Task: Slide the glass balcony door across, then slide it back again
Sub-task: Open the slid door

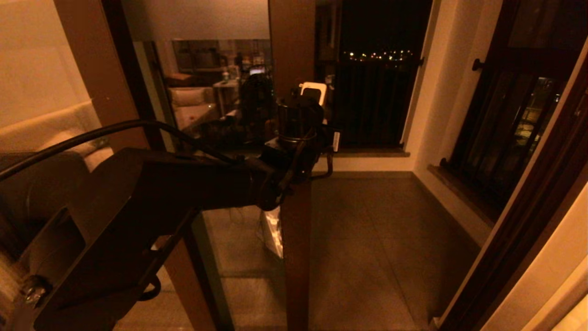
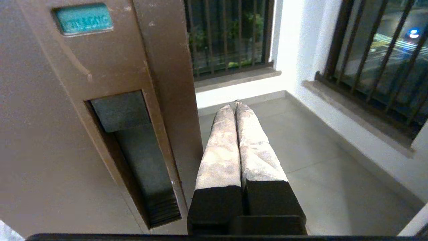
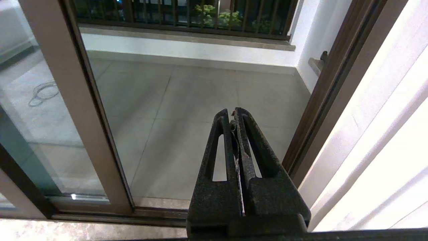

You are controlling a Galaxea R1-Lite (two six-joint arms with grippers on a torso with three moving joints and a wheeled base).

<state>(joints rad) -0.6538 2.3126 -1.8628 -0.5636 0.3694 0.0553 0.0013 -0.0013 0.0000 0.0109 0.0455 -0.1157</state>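
Both fingers [image 2: 220, 147] pressed together, left hand [image 2: 235, 104] empty

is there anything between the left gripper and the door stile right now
Nothing visible. The left gripper, shut, sits right beside the glass balcony door, next to its recessed lock plate; only bare floor lies beyond it.

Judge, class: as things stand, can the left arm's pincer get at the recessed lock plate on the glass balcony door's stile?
Probably yes. The left pincer, shut, sits right beside the stile of the glass balcony door, past its edge. The recessed lock plate lies close alongside with nothing between them.
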